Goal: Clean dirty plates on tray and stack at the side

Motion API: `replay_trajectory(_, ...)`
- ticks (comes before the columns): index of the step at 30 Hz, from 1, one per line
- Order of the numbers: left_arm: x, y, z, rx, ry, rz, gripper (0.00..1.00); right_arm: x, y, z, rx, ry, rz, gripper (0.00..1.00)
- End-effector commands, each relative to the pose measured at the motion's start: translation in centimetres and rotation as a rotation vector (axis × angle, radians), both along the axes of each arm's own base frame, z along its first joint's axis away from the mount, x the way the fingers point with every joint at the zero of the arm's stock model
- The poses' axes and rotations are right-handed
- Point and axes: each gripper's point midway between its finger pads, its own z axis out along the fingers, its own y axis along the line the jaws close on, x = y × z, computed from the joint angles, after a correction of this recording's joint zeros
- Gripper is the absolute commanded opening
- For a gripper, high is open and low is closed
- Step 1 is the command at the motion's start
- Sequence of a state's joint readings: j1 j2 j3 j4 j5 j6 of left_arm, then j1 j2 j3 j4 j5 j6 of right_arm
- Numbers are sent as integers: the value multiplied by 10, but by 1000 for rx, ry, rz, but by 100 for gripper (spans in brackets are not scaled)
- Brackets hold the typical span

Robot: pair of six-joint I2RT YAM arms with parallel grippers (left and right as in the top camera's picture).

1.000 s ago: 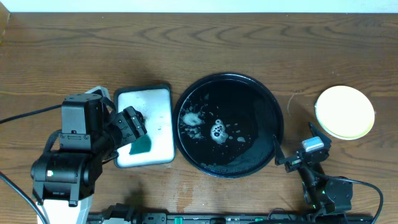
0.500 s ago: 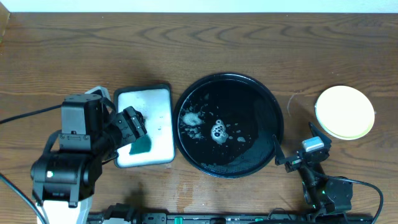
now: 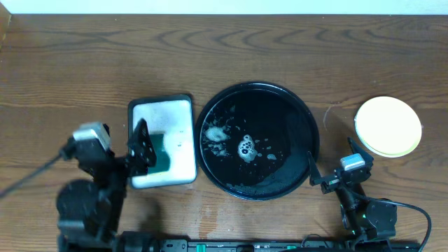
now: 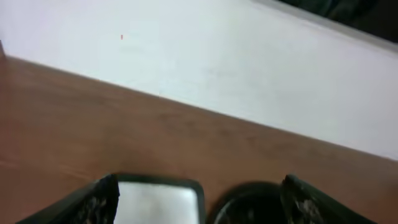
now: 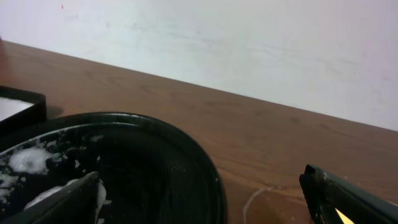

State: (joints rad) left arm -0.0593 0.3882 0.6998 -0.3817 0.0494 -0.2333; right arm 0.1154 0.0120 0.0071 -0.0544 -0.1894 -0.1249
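The black tray (image 3: pixel 283 115) lies mid-table with soap foam (image 3: pixel 243 147) on its face and no plate on it. To its right on the bare wood is the plates' stack (image 3: pixel 388 126), pale yellow on top. My left gripper (image 3: pixel 140 145) stands open over the left edge of the small white tray, holding nothing; in the left wrist view its open jaws (image 4: pixel 196 205) frame the white tray (image 4: pixel 158 202) and the black tray (image 4: pixel 249 208). My right gripper (image 3: pixel 331 157) rests open at the black tray's right rim (image 5: pixel 155 162), with nothing between its fingertips (image 5: pixel 199 199).
A small white tray (image 3: pixel 171 115) with a black rim lies left of the black tray, a teal sponge (image 3: pixel 161 157) in its near part. A white wall runs along the table's far edge. Both arm bases stand at the near edge.
My left arm has risen a little and its gripper has come off the teal sponge, which stays in the white tray. The right arm has not moved.
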Motion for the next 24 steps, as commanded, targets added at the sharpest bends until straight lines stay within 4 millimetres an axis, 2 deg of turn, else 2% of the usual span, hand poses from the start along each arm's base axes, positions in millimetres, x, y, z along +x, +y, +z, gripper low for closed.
replay_trajectory(1,-6,3,-27,93,-80,-1,83,0,-2,-1,-4,0,-7,99)
replay_trajectory(8,-5,7,-71,93,-209,22,84,0,-2,-1,-4,0,-7,99)
replay_trajectory(18,13,6,-124,92,-197,22,84,0,-2,-1,-4,0,-7,99)
replay_trajectory(24,14,6,-126,93,-189,22,84,0,-2,-1,-3,0,-7,99)
